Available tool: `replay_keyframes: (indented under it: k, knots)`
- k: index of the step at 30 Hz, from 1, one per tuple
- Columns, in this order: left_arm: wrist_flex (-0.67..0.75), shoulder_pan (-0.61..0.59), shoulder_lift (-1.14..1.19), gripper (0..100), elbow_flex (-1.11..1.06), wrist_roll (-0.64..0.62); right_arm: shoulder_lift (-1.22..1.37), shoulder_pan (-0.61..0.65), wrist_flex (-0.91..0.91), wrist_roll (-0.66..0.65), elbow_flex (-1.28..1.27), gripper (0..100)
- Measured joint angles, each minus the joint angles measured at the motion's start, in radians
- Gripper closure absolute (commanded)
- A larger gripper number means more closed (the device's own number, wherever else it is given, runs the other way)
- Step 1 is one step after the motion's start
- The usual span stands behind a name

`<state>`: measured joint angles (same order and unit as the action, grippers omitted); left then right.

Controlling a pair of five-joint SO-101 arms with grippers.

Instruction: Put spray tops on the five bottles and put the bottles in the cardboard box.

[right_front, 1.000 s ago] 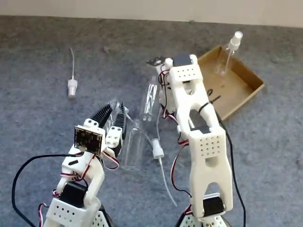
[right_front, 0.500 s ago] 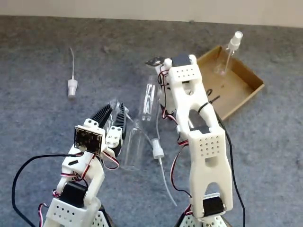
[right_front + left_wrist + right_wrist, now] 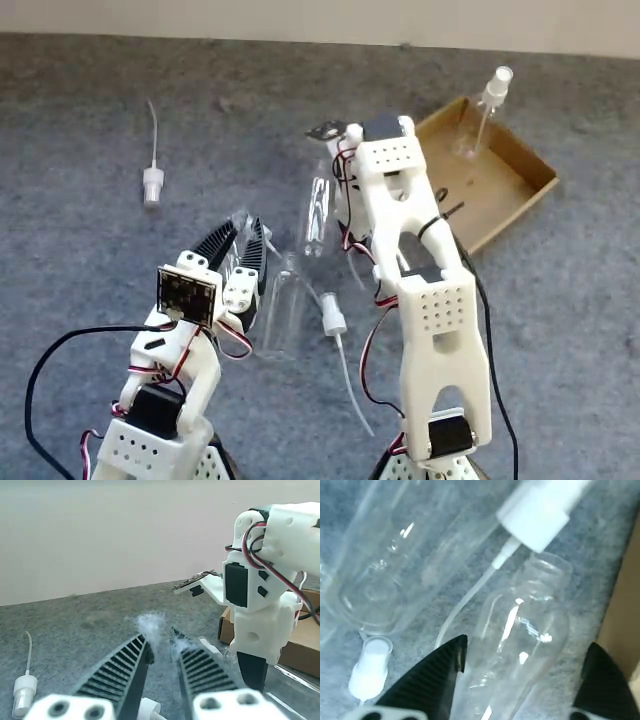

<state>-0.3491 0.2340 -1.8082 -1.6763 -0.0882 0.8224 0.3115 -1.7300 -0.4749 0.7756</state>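
Grey, carpet-like cloth covers the table [image 3: 80, 100] in the high view. The cardboard box [image 3: 497, 188] lies at the far right, and a capped bottle [image 3: 478, 125] stands upright in it. The left gripper [image 3: 243, 235] hovers high at the near left. A clear bottle [image 3: 317, 215] lies by the right arm's [image 3: 410, 230] head, left of the box. A second bottle [image 3: 281, 305] lies nearer, between the arms, with a loose spray top [image 3: 333, 318] and its tube just beside it. A far spray top [image 3: 152, 183] lies well apart at the left.

In the left wrist view, the left gripper [image 3: 159, 637] has its jaws narrowly apart, with a pale blur at the tips that I cannot identify. The far spray top [image 3: 24, 695] lies off to one side; the right arm [image 3: 260, 605] stands before the cardboard box [image 3: 305, 645].

In the right wrist view, the right gripper [image 3: 526, 647] has its jaws wide, either side of the clear bottle [image 3: 520, 630], which lies open-mouthed on the cloth. A white spray head [image 3: 536, 507] lies just past its mouth. Another empty bottle [image 3: 380, 565] lies alongside, and a small white cap [image 3: 370, 667] sits near one finger [image 3: 432, 680].
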Motion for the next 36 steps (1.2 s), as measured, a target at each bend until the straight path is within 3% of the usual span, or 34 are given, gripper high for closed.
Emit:
replay_keyframes:
  k: [13,19,22,36]
  knots:
    - [0.0,0.0,0.0,99,0.0,0.0,0.075,0.006,0.061,0.0,0.0,66.9]
    - [0.0,0.0,0.0,99,0.0,0.0,0.115,0.003,0.064,0.0,0.029,78.9]
    - [0.0,0.0,0.0,99,0.0,0.0,0.112,-0.005,0.066,0.0,0.04,79.8]
    - [0.0,0.0,0.0,99,0.0,0.0,-0.161,0.002,-0.015,-0.002,0.032,79.9]
